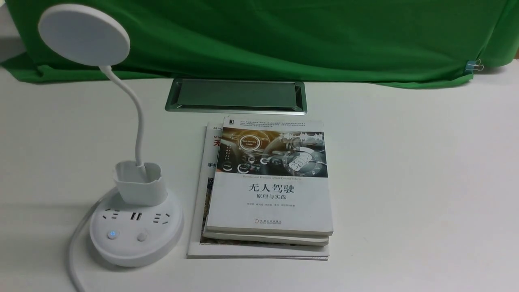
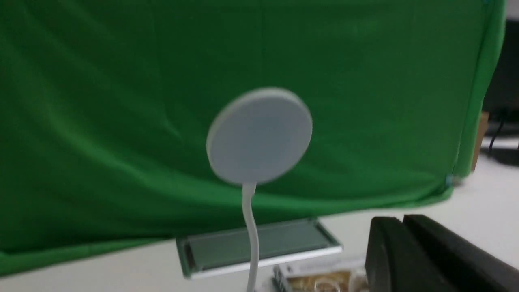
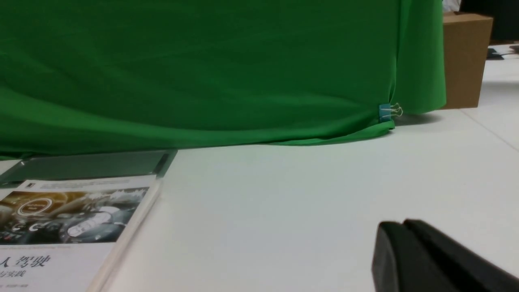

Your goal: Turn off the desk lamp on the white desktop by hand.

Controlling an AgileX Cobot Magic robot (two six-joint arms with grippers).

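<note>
So, both tools look clenched to me. In the left wrist view the left gripper [image 2: 401, 222] has its dark fingers pressed together, nothing between them, with the edge of the books behind. Same deal for the right gripper [image 3: 401, 225] in its own wrist view: fingers together, empty, seen against bare tabletop. From what I can see, neither one is touching anything.

As for the desk lamp [image 1: 137, 231], it's on the left part of the white desktop [image 1: 405, 174], upright, just beside the pile of books [image 1: 271, 202]. The round head [image 1: 85, 35] is tilted on its curvy neck [image 1: 140, 121], and its face looks a flat, dull grey-white. The neck comes up out of the little cup [image 1: 142, 190] at the back of the base. There's a small blue light showing in the left button [image 1: 113, 234], while the other button [image 1: 142, 236] is plain white. A pale cord [image 1: 75, 243] curves down past the base, and behind it all there's the green cloth [image 1: 284, 40] and the silver-framed hatch [image 1: 237, 94].
</note>
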